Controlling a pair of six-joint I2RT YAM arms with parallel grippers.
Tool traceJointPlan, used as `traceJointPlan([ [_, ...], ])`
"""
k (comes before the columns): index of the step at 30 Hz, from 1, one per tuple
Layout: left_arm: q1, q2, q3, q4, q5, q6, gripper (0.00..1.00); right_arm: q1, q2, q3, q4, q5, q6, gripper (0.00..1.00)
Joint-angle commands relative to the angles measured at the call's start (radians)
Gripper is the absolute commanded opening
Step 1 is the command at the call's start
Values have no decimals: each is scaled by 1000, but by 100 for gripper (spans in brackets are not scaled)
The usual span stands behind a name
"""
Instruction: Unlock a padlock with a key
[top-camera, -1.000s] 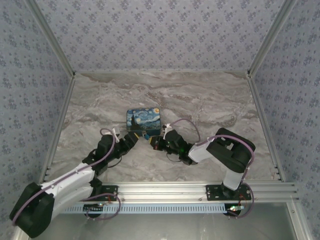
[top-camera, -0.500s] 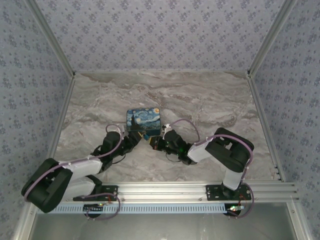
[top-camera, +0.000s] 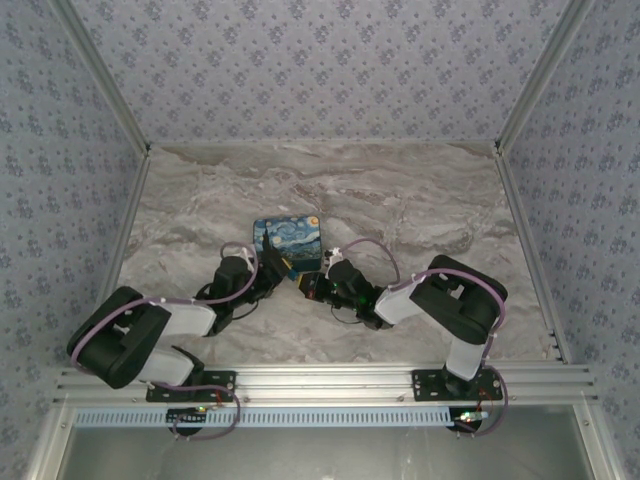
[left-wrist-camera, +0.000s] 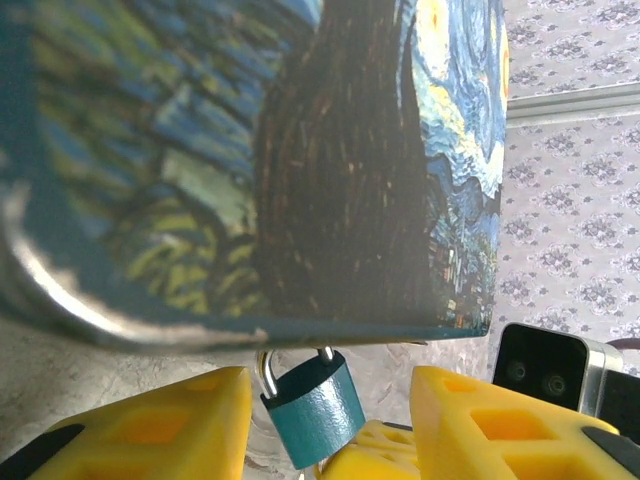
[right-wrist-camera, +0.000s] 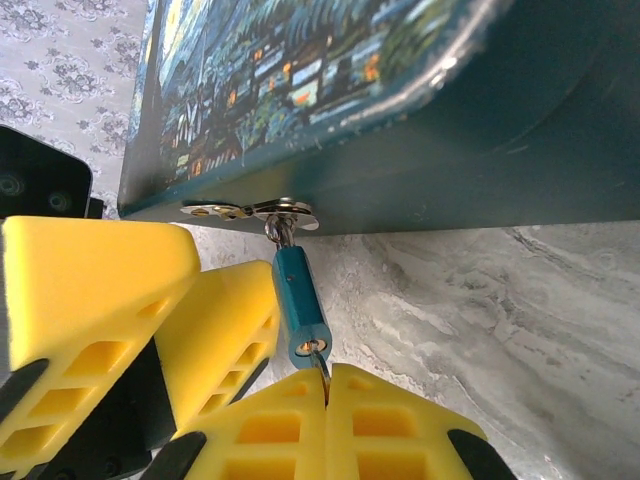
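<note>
Altogether one padlock, one key, one tin box, left pincer, right pincer.

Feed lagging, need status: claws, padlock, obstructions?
Left claw open astride padlock. Right claw shut on key, key in keyhole. Padlock hangs from box hasp. No obstruction.

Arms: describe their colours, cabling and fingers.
The left arm and right arm share one build: bulky black joint housings joined by white links, with a pale lilac cable looping loosely along each. The fingers are bright yellow blocks with rectangular cut-out pockets, set on black mounts.
</note>
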Motion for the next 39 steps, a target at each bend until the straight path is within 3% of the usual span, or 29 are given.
traceJointPlan([
  [1, 6, 18, 21, 39, 7, -11, 44, 6, 5, 20, 6, -4, 25, 0],
  [15, -14, 84, 48, 53, 27, -28, 39, 5, 0, 23, 11, -11, 44, 0],
  [27, -41, 169, 59, 135, 15, -72, 30, 4, 3, 23, 25, -18, 70, 0],
  [39, -62, 152, 67, 102, -19, -79, 11, -6, -16, -2, 28, -11, 67, 1],
])
